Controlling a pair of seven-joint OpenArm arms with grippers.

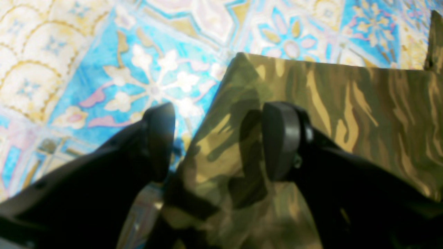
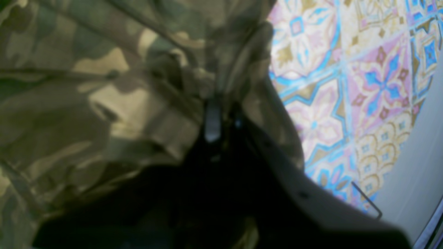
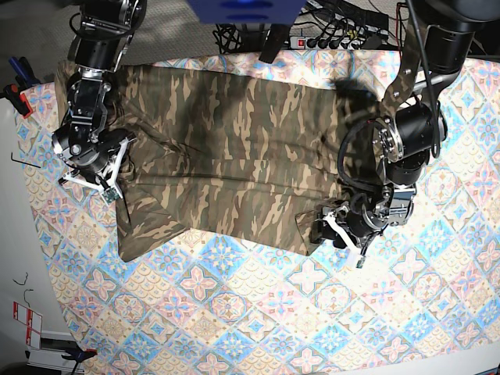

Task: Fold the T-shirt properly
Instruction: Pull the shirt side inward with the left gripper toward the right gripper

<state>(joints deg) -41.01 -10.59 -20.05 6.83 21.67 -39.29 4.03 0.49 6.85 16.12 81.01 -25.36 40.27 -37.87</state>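
Observation:
The camouflage T-shirt [image 3: 234,141] lies spread across the far half of the tablecloth, with a folded lower edge. In the base view my left gripper [image 3: 332,232] sits at the shirt's lower right corner. The left wrist view shows that gripper [image 1: 218,138] open, one finger [image 1: 161,138] over the cloth and the other finger [image 1: 280,138] over the shirt [image 1: 346,103]; nothing is pinched. My right gripper [image 3: 113,191] is at the shirt's left side. Seen from the right wrist, this gripper [image 2: 214,114] is shut on a bunched fold of the shirt [image 2: 86,86].
A blue, pink and cream tiled tablecloth [image 3: 234,312] covers the table. A power strip [image 3: 328,41] and cables lie at the near left corner. Clamps [image 3: 16,90] and a wire hook [image 3: 22,281] sit off the left side, by the white table edge [image 2: 415,155].

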